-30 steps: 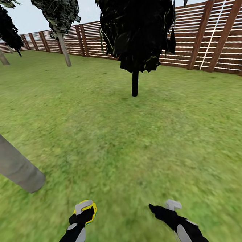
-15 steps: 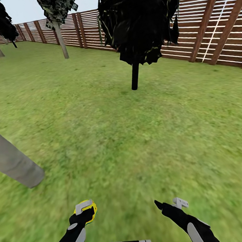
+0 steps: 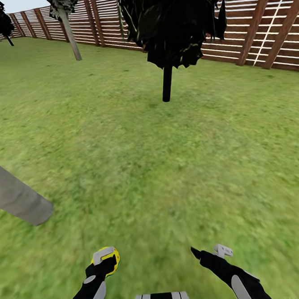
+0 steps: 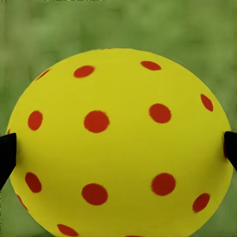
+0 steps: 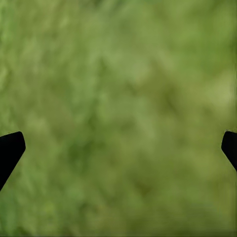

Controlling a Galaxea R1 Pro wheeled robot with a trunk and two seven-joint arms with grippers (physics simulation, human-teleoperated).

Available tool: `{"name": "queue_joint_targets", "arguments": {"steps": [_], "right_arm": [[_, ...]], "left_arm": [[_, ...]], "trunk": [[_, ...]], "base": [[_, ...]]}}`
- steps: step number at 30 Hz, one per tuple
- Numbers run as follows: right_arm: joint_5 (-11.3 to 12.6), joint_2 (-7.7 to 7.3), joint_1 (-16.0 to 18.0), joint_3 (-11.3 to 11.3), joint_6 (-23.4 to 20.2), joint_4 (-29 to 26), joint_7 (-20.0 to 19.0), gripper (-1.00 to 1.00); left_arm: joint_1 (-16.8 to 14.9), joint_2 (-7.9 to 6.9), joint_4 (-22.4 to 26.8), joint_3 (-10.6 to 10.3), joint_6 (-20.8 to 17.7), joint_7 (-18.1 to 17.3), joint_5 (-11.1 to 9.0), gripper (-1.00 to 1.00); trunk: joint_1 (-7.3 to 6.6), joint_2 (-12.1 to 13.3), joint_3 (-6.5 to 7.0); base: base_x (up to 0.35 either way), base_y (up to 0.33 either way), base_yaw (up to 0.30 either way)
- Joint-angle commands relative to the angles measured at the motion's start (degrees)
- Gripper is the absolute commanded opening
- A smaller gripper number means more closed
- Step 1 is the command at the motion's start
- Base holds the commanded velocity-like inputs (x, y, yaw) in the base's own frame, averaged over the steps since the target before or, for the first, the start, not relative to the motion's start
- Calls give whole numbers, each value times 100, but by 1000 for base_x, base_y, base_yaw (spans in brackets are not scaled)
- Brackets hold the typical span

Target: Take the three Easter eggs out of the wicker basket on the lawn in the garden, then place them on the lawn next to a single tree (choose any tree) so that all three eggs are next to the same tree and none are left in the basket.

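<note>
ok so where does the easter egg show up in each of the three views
Head view: the Easter egg sits low and left of centre, clamped in the left gripper.
Left wrist view: the egg takes up most of the picture, with a dark fingertip at each side.
Right wrist view: the egg is not in it; the fingertips stand apart over grass.
Shared landmark: the lawn lies behind everything in all three.

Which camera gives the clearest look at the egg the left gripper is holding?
The left wrist view: the Easter egg sits large between the finger pads, yellow with red dots. The head view shows it as a small yellow patch partly hidden by the left gripper. The right wrist view shows lawn.
</note>
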State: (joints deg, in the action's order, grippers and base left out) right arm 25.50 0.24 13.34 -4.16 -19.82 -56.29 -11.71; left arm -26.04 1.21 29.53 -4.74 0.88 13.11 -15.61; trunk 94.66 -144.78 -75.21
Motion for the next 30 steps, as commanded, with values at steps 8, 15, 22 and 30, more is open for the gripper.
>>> {"name": "queue_joint_targets", "arguments": {"steps": [8, 15, 22, 30], "right_arm": [[42, 4, 1, -6, -38, -5, -23, 100], [42, 2, 1, -6, -36, -5, -24, 100], [42, 4, 1, -6, -35, -5, -24, 100], [42, 8, 1, -6, -37, -5, -24, 100]], "left_arm": [[3, -6, -9, -46, 13, 42, -100, -100], [3, -6, -8, -45, 17, 42, -100, -100], [3, -6, -1, -45, 17, 42, -100, -100], [3, -6, 0, -49, 17, 42, -100, -100]], "trunk": [[21, -12, -183], [21, -12, -183], [21, -12, -183], [21, -12, -183]], "base": [[0, 0, 0], [0, 0, 0], [0, 0, 0], [0, 0, 0]]}}
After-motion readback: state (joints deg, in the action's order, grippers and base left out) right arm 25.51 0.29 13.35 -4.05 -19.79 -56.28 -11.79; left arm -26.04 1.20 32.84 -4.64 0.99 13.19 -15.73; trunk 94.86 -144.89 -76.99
